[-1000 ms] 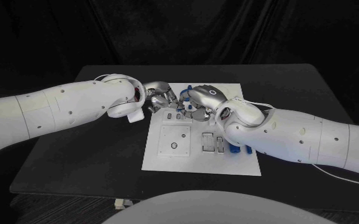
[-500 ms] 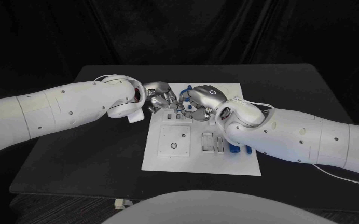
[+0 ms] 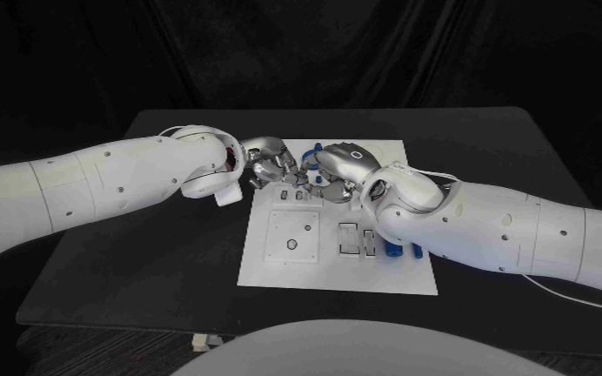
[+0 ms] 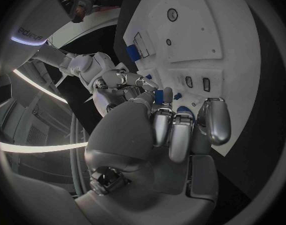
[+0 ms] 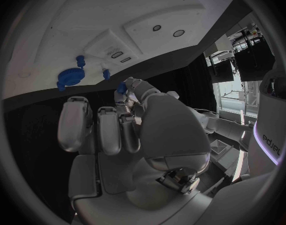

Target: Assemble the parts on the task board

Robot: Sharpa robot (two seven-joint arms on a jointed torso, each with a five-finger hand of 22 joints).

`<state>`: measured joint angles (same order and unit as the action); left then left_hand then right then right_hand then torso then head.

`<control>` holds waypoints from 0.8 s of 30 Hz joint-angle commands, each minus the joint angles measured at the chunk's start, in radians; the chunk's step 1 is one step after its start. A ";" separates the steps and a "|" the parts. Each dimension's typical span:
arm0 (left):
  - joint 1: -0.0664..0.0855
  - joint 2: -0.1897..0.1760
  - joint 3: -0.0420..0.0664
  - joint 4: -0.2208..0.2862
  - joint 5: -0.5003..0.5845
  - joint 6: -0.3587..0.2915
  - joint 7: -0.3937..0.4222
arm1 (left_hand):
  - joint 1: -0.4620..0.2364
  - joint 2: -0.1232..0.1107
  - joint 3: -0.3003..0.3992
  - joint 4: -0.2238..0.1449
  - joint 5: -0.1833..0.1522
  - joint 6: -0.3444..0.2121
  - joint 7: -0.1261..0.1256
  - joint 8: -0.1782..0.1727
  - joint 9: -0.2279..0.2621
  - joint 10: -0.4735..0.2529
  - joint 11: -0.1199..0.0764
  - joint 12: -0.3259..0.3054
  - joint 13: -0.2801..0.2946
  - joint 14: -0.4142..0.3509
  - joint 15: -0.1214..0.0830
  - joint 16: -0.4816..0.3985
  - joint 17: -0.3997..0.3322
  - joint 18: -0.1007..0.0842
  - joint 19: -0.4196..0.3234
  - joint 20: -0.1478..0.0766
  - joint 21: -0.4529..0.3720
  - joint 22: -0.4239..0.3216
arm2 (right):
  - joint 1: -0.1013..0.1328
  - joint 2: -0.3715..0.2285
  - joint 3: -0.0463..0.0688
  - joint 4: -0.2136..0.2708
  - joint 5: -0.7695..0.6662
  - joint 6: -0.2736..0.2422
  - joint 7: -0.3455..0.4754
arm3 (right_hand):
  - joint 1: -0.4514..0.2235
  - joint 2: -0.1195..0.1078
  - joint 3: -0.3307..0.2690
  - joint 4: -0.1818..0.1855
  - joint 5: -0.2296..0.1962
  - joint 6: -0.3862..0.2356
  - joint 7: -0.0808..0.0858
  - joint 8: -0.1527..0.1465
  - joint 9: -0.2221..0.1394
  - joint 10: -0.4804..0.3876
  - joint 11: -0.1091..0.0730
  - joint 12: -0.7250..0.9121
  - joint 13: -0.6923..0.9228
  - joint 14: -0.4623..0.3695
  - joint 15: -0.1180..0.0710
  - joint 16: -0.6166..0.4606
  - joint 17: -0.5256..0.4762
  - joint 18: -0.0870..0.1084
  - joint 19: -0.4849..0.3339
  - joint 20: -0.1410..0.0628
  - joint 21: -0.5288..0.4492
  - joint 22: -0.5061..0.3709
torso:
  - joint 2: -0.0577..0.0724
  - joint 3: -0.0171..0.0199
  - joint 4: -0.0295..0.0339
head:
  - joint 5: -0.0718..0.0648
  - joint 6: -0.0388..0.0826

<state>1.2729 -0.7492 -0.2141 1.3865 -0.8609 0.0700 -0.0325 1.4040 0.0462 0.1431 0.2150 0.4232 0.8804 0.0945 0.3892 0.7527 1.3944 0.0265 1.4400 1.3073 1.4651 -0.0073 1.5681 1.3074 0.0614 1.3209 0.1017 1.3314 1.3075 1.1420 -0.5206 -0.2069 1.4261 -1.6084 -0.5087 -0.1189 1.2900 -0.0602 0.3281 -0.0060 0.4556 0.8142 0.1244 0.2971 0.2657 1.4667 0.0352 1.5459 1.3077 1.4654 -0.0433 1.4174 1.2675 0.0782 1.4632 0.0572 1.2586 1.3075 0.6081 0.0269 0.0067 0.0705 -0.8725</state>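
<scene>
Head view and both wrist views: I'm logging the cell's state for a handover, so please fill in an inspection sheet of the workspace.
Surface: black table.
Job's things: white task board lies mid-table; a blue gear and small blue pegs stand at its far end; a blue part sits by its right edge.
Clutter: nothing seen.
Robot hands: left robot hand and right robot hand meet over the board's far end, fingers curled; the right pinches a small blue piece. Whether the left holds anything cannot be told.
Cables: a thin white cable runs along the right arm.
Surroundings: black curtain behind the table.
</scene>
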 commanded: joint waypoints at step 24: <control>-0.001 -0.005 0.002 -0.015 0.009 0.010 -0.030 | -0.048 -0.052 0.178 -0.081 0.055 0.013 -0.009 0.032 0.031 0.024 -0.001 0.012 0.143 0.106 -0.003 0.003 0.263 0.005 0.011 0.000 0.015 0.175 | 0.032 -0.215 0.000 0.154 -0.050 0.033 -0.052 | 0.008 -0.010 -0.010 -0.024 -0.105 -0.080 0.010 -0.071 -0.024 0.030 0.003 -0.022 0.144 0.048 0.006 -0.010 -0.018 -0.005 0.006 0.010 -0.026 0.165 | 0.000 0.0002 -0.0004 | 0.002 0.000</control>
<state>1.2729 -0.7539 -0.2131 1.3709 -0.8597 0.0677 -0.0385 1.3604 -0.0052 0.2380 0.2139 0.4737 0.8796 0.0958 0.4182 0.7826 1.4108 0.0256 1.4475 1.3089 1.4651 -0.0071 1.5681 1.3074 0.0613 1.3264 0.1013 1.3432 1.3074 1.1659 -0.7263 -0.2082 1.5633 -1.6373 -0.4769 -0.1385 1.2872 -0.0733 0.3163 -0.0241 0.3553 0.7375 0.1340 0.2331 0.2428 1.4658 0.0368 1.5276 1.3074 1.4640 -0.0419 1.4133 1.2506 0.0783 1.4669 0.0609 1.2371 1.3074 0.6076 0.0270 0.0066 0.0748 -0.8725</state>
